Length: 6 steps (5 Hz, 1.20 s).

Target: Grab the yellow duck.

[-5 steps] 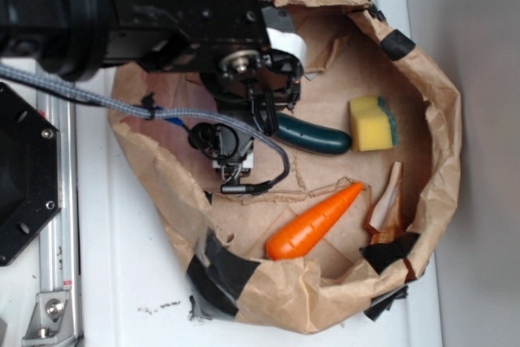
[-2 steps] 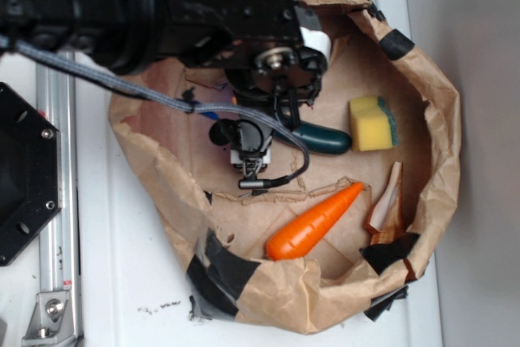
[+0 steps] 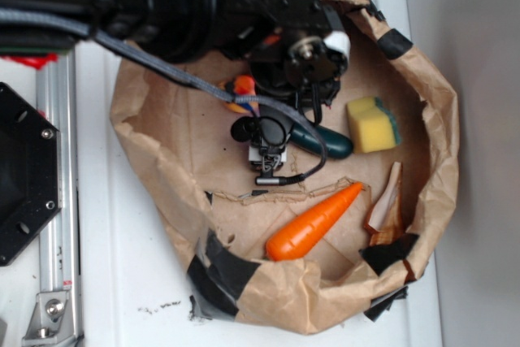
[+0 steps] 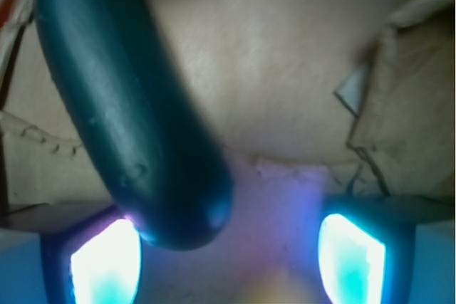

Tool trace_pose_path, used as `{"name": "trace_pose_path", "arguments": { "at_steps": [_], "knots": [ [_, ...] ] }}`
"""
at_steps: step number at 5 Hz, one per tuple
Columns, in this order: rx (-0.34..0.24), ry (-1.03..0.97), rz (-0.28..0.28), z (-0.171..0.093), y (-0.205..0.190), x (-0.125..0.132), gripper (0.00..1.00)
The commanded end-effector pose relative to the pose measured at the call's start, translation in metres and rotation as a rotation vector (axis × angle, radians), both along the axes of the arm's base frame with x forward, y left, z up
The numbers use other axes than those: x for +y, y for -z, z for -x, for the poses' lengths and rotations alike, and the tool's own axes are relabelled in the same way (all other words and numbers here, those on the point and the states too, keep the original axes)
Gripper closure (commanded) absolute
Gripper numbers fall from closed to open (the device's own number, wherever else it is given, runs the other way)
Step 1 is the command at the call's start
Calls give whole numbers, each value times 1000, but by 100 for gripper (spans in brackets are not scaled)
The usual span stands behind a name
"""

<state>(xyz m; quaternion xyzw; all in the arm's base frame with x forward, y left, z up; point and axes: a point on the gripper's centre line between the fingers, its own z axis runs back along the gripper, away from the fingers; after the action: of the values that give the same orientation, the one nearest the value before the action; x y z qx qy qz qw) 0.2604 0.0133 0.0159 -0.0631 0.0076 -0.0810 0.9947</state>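
Brown crumpled paper nest [image 3: 443, 127] holds everything. Small yellow rubber duck [image 3: 241, 93], mostly hidden under the black arm, peeks out at 10 o'clock of the dark green cucumber [image 3: 329, 142]. Gripper [image 4: 228, 258] fingers spread wide, empty, cucumber's end beside one pad.

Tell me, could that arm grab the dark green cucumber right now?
Probably yes: the end effector hangs open right at the cucumber, whose end lies beside one finger, and nothing shows between them.
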Motion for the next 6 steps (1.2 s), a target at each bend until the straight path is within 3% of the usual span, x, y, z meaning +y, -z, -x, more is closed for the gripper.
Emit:
{"name": "trace_pose_path", "arguments": {
  "at_steps": [1,3,4,5,6],
  "knots": [
    [-4,30,8,9,-1,-12,0],
    [-20,43,-5,17,-13,-14,0],
    [-76,-8,15,27,-43,-6,0],
    [-94,-48,12,32,-52,3,0],
    [-68,-58,-15,31,-48,5,0]
  ]
}}
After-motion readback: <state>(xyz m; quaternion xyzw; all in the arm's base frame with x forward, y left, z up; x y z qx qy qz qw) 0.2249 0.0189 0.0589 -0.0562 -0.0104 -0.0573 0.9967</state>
